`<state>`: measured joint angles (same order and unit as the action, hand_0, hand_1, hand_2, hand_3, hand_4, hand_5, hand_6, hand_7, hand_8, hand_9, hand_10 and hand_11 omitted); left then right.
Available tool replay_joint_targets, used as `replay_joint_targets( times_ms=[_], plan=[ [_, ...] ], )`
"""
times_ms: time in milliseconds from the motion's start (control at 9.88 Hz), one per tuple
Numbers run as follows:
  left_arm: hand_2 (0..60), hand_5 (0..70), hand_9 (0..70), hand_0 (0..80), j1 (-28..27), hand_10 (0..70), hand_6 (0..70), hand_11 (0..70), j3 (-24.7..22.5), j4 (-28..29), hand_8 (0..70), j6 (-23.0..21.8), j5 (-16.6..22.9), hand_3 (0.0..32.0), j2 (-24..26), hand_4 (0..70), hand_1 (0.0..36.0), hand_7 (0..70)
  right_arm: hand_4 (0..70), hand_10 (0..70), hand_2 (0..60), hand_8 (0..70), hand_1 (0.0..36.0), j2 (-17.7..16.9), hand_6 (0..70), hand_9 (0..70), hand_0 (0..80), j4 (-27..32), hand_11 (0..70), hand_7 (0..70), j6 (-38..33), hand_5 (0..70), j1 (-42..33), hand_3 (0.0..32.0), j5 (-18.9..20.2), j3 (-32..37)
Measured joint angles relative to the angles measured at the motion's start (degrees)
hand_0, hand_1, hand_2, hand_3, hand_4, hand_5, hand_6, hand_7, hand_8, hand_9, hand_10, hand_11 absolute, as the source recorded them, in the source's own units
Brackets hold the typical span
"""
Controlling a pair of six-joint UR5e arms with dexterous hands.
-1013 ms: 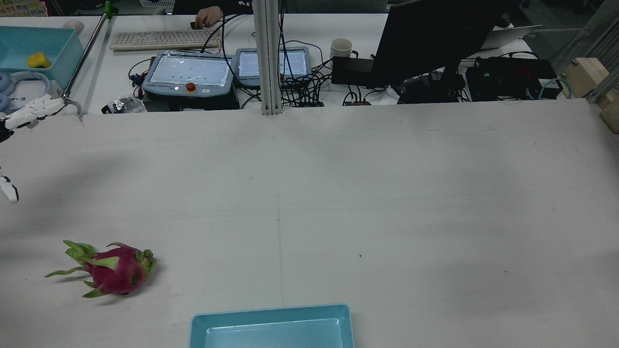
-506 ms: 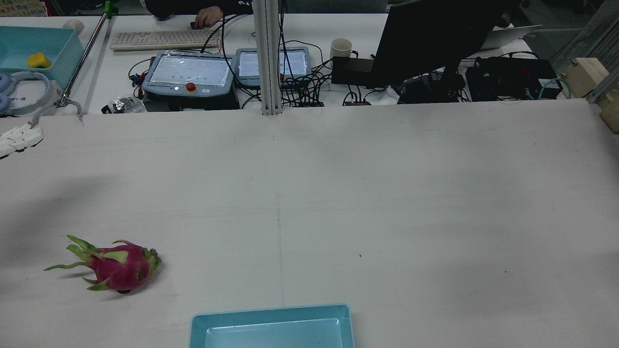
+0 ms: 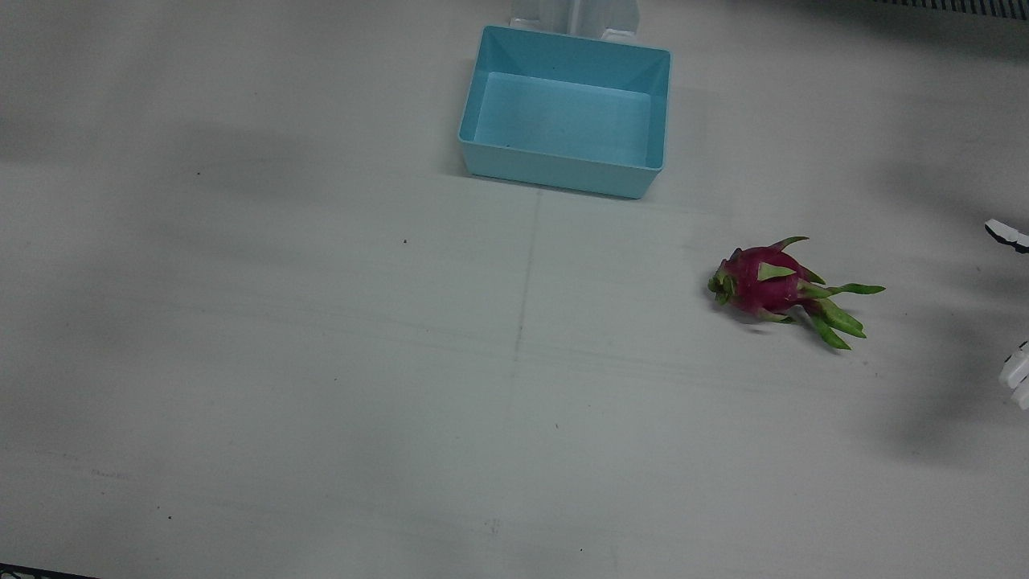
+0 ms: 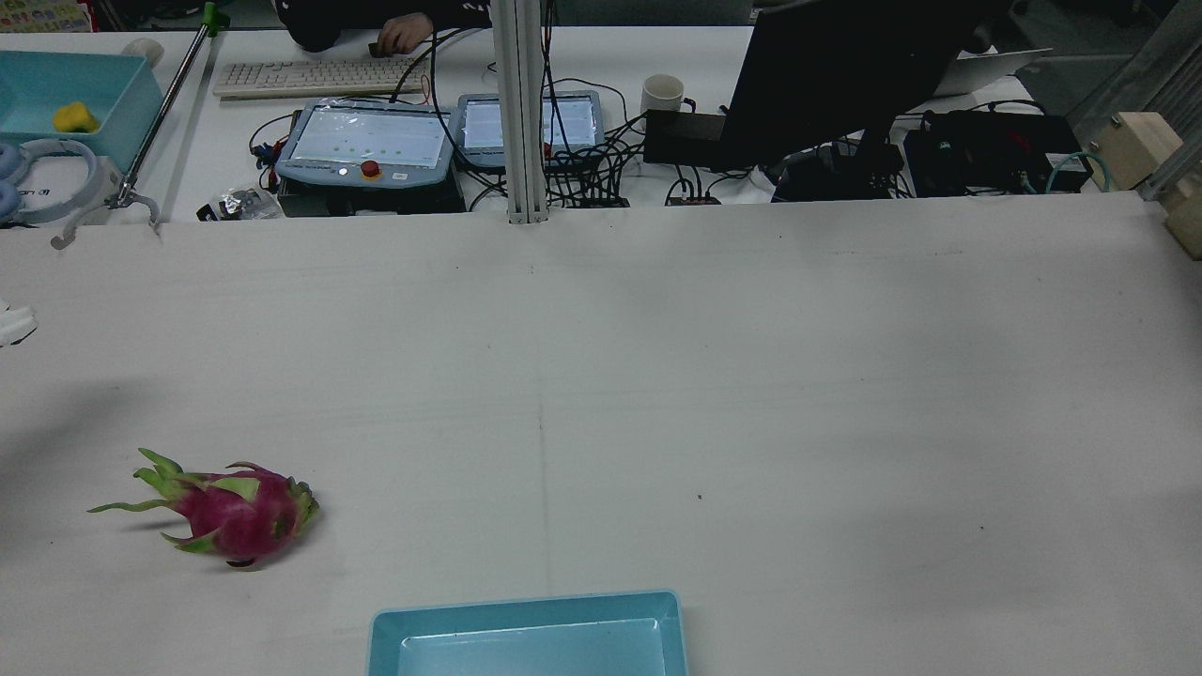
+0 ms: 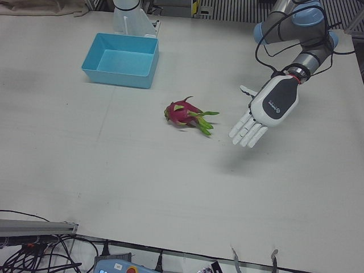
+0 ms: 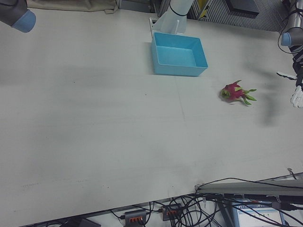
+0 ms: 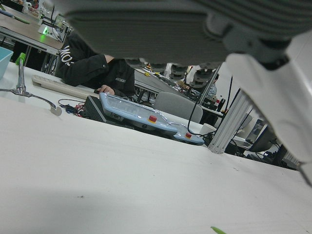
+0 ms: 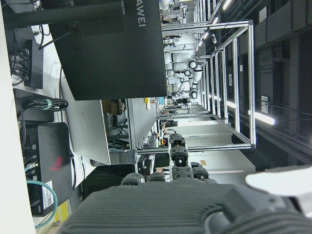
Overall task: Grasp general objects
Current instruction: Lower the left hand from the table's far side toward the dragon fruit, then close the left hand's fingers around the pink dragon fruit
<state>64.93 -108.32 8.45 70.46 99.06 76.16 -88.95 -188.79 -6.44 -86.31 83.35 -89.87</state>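
Note:
A magenta dragon fruit [image 3: 764, 285] with green scales lies on its side on the white table, also in the rear view [image 4: 239, 516], the left-front view [image 5: 183, 112] and the right-front view [image 6: 234, 91]. My left hand [image 5: 265, 111] hovers open above the table with fingers spread, clear of the fruit on its leafy-tip side. Only its fingertips show in the front view [image 3: 1014, 374] and the rear view [image 4: 14, 324]. My right hand [image 8: 195, 209] shows only as a dark palm in its own view, facing away from the table.
An empty light-blue bin [image 3: 555, 173] stands at the robot-side table edge, also in the rear view [image 4: 526, 606] and the left-front view [image 5: 116, 77]. Teach pendants [image 4: 366, 141], a monitor [image 4: 845, 75] and cables lie on the desk beyond the table.
My left hand has drawn back toward the left edge of the rear view, so only fingertips remain. The dragon fruit has rolled slightly in place.

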Motion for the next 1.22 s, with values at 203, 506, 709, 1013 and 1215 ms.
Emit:
replay_joint_targets(
  times_ms=[203, 506, 709, 1013, 1215],
  plan=[
    [8.4, 11.7, 1.6, 65.7, -0.39, 0.0, 0.0, 0.0, -0.1, -0.34, 0.0, -0.07, 0.55, 0.0, -0.52, 4.2, 30.1, 15.2, 0.0, 0.0, 0.0, 0.0, 0.0, 0.0, 0.0, 0.0, 0.0, 0.0, 0.0, 0.0, -0.04, 0.0, 0.05, 0.0, -0.01, 0.15],
    [6.6, 13.0, 1.6, 64.6, -2.39, 0.0, 0.0, 0.0, -0.17, -0.41, 0.0, 3.17, -1.16, 0.0, -0.49, 5.0, 28.9, 15.3, 0.0, 0.0, 0.0, 0.0, 0.0, 0.0, 0.0, 0.0, 0.0, 0.0, 0.0, 0.0, -0.06, 0.0, 0.09, 0.0, -0.01, 0.21],
    [4.2, 11.1, 1.4, 63.2, -7.4, 0.0, 0.0, 0.0, -0.57, -1.73, 0.0, 7.84, -5.58, 2.6, 0.07, 0.0, 28.0, 14.2, 0.0, 0.0, 0.0, 0.0, 0.0, 0.0, 0.0, 0.0, 0.0, 0.0, 0.0, 0.0, -0.06, 0.0, 0.09, 0.0, -0.03, 0.21],
    [4.1, 10.3, 1.1, 62.3, -12.9, 0.0, 0.0, 0.0, -1.2, -3.69, 0.0, 11.43, -10.2, 9.8, 0.87, 0.0, 27.6, 12.5, 0.0, 0.0, 0.0, 0.0, 0.0, 0.0, 0.0, 0.0, 0.0, 0.0, 0.0, 0.0, -0.06, 0.0, 0.09, 0.0, 0.02, 0.22],
    [3.4, 9.1, 0.8, 60.1, -17.07, 0.0, 0.0, 0.0, -2.12, -8.45, 0.0, 12.58, -13.33, 9.8, 3.37, 0.0, 26.1, 11.1, 0.0, 0.0, 0.0, 0.0, 0.0, 0.0, 0.0, 0.0, 0.0, 0.0, 0.0, 0.0, -0.06, 0.0, 0.09, 0.0, -0.01, 0.22]
  ],
)
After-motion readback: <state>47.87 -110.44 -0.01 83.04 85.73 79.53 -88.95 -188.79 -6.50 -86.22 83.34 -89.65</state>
